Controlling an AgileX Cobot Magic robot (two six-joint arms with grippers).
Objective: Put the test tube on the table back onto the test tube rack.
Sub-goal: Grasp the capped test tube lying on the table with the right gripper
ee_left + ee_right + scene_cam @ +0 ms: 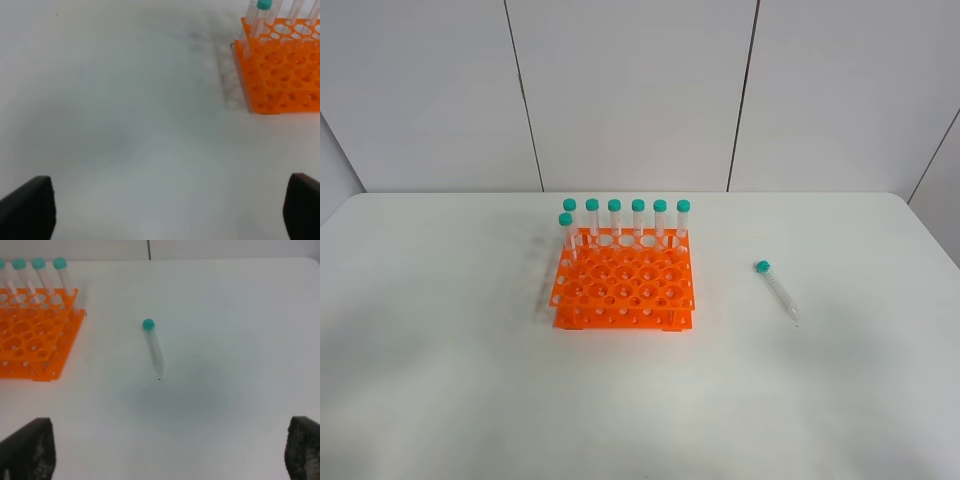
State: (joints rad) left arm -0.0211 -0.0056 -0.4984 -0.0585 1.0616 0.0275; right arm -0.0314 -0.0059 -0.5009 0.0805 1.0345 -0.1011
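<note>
**Loose tube flat on the table, both grippers hanging open**

The slim clear plastic test tube (777, 291) with the teal-green screw cap is lying on its side on the big matte white table (440, 380). It's out toward the right edge, well apart from the bright orange plastic test tube rack (623, 290), which sits around the middle, a bit nearer the far edge. The cap end points to the far edge and the pointed tip points toward the near right corner. Seven matching teal-capped tubes (638, 218) stand upright in the rack: six along its far row, plus one in the next row at the left end. The left gripper (162, 212) and right gripper (162, 452) both have their black fingers (25, 450) spread wide with nothing between them.
</note>
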